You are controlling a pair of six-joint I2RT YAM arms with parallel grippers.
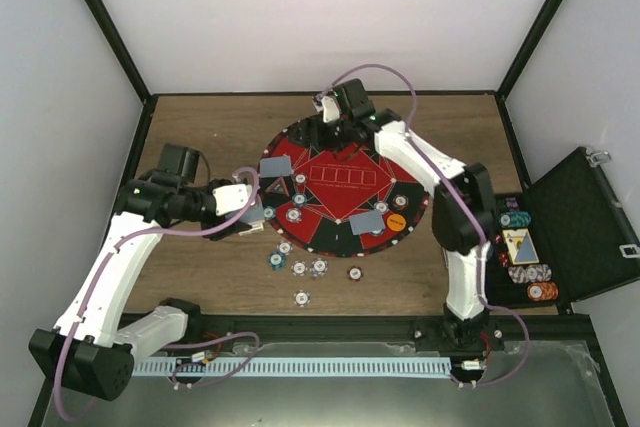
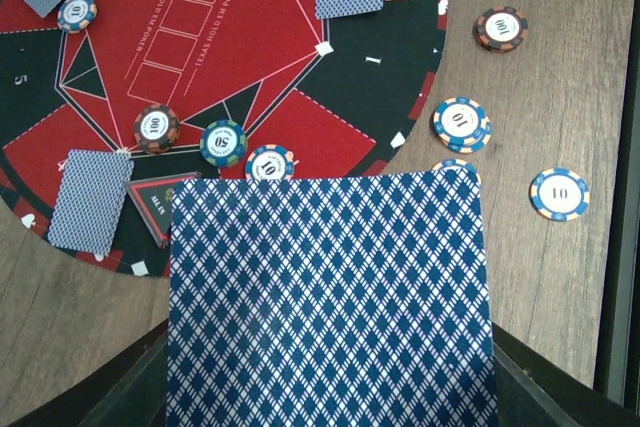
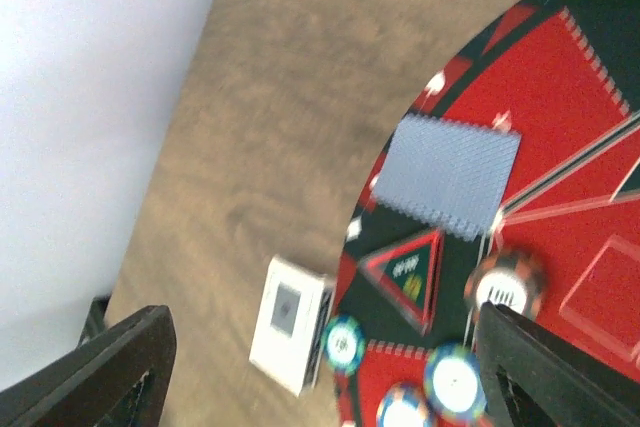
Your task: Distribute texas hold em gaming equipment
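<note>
A deck of blue diamond-backed playing cards (image 2: 330,297) fills the lower left wrist view, with my left gripper (image 2: 330,392) shut on it, just off the mat's left edge (image 1: 255,215). More cards lie face down on the mat (image 1: 275,165) (image 1: 368,222). Striped chips sit on the mat (image 2: 222,142) and on the wood in front of it (image 1: 299,268) (image 2: 458,124). An orange button disc (image 1: 396,219) rests at the mat's right. My right gripper (image 1: 322,127) hovers open over the mat's far edge, nothing between its fingers (image 3: 110,367); a card (image 3: 450,172) lies beyond them.
The round red-and-black mat (image 1: 340,162) covers the table's middle. An open black case (image 1: 580,217) at the right holds chip stacks (image 1: 528,272) and a card. A white boxy thing (image 3: 290,322) shows by the mat's edge. Black frame posts and white walls surround the table.
</note>
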